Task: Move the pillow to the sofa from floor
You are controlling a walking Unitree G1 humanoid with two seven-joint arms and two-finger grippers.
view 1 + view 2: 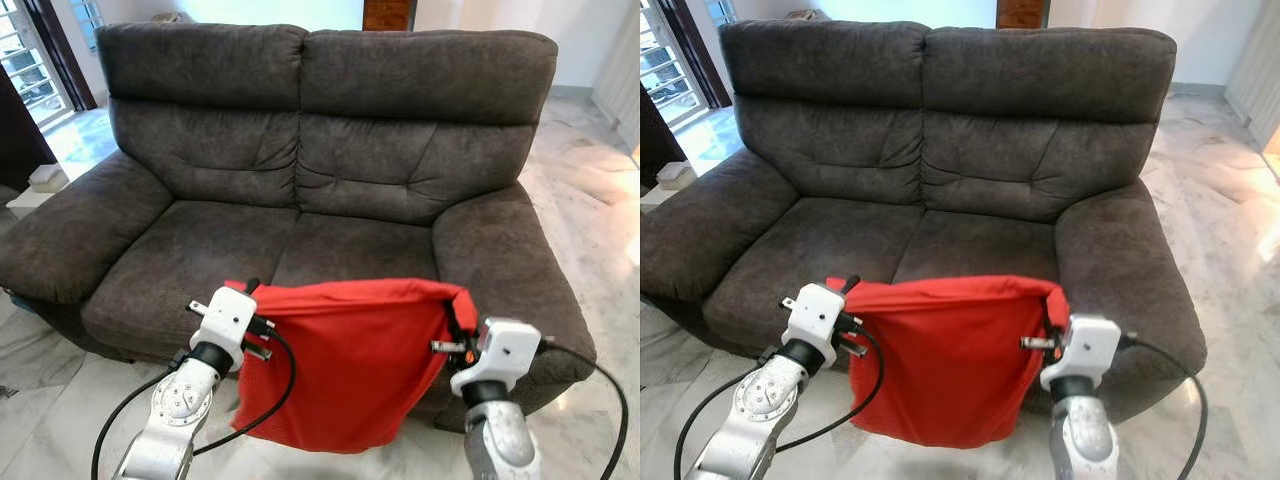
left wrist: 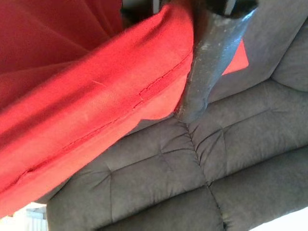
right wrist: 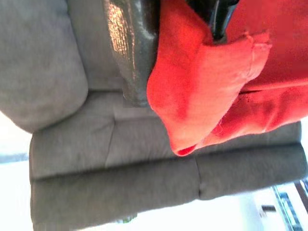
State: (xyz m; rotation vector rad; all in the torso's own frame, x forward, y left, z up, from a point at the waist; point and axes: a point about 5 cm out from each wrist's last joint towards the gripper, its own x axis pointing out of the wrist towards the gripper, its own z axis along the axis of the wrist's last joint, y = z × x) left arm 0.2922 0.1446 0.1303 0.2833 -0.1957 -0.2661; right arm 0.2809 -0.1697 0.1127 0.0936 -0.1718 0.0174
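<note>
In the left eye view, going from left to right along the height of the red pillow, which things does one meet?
Left tool → red fabric pillow → right tool → dark grey sofa's armrest → marble floor.

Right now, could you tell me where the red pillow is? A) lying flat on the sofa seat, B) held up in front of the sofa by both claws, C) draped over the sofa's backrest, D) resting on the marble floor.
B: the red pillow hangs in front of the sofa, its top corners pinched by the left claw and the right claw, its lower edge clear of the floor.
</note>
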